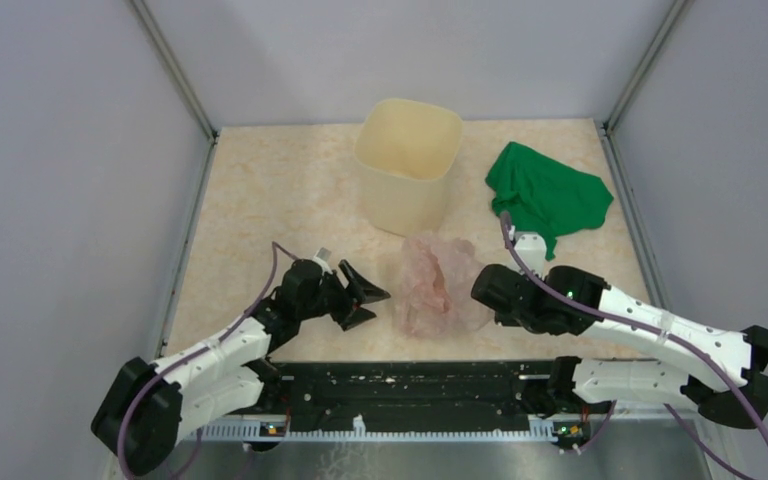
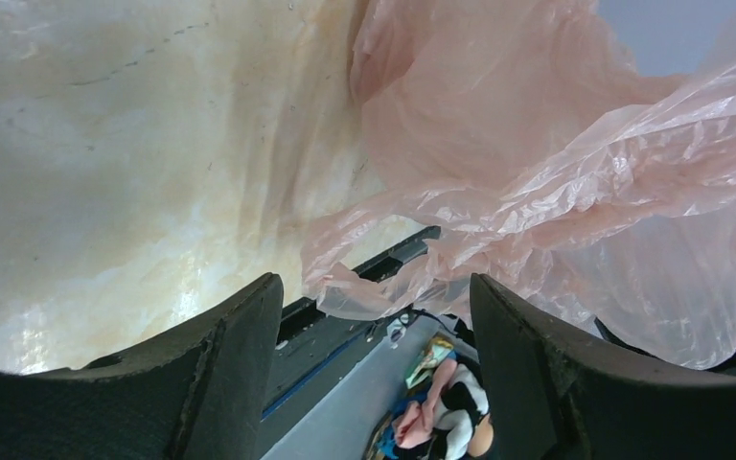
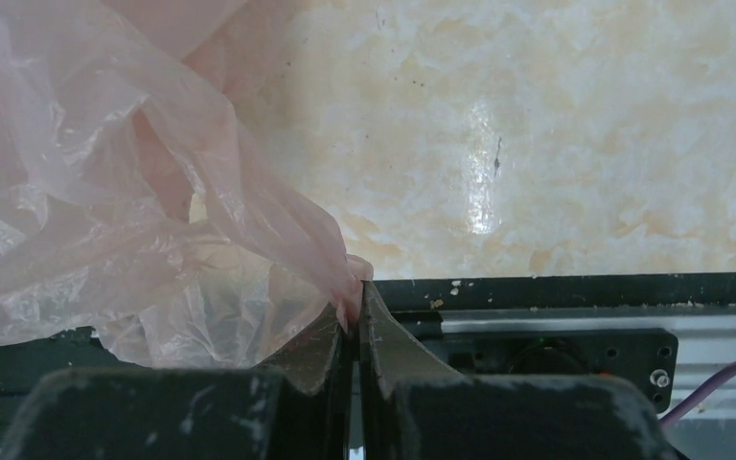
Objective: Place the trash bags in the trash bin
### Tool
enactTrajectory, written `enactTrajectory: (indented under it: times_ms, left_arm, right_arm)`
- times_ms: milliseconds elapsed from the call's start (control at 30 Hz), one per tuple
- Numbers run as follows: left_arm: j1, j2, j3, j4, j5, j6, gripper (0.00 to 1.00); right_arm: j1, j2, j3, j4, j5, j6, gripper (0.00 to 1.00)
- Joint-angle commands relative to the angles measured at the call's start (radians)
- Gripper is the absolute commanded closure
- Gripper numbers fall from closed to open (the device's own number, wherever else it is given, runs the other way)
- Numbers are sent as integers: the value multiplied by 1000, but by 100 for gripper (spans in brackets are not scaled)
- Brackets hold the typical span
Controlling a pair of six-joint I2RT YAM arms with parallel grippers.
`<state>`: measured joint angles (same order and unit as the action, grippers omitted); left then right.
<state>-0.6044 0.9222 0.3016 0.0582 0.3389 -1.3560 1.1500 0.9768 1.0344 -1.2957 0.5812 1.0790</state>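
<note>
The crumpled pale-pink trash bag [image 1: 436, 285] hangs from my right gripper over the table, between my two grippers, just in front of the cream trash bin [image 1: 407, 165]. The bin stands upright at the back centre with its mouth open. My right gripper [image 3: 354, 305] is shut on an edge of the trash bag [image 3: 144, 192], the film pinched at its fingertips. My left gripper [image 1: 367, 300] stands open just left of the bag. In the left wrist view the trash bag [image 2: 556, 163] hangs ahead of the left gripper [image 2: 376, 297], a flap of film reaching down towards the gap.
A green cloth [image 1: 547, 195] lies bunched at the back right. Grey walls close in the table on three sides. The black base rail [image 1: 410, 385] runs along the near edge.
</note>
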Motion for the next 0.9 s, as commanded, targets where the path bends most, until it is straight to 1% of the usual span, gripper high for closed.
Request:
enactTrajectory:
  times_ms: [0,100,167,333,467,600,733,867]
  left_arm:
    - [-30,97,77,113,69,120,23]
    - [-83,159,135,99,42,198,25]
    - [-98,197,162,76,23,259,26]
    - [-116,263,155,121,28,346,31]
    - [-141,306,163,95,-12,363,35]
    - [-165,334,167,94,-44,362,37]
    - [-201,391,200,83,-83,367,38]
    - [-232,421,203,107,-162,341,37]
  right_arm:
    - [4,15,9,-20,29,39,100]
    - [4,44,14,-29,36,38,100]
    - [3,47,22,-37,50,37,100]
    - [2,24,39,-53,63,38,100]
    - [2,20,38,-55,61,36,100]
    - [2,20,37,-53,55,35,100]
    - [1,23,37,-37,50,29,100]
    - [2,20,42,-29,45,25,100]
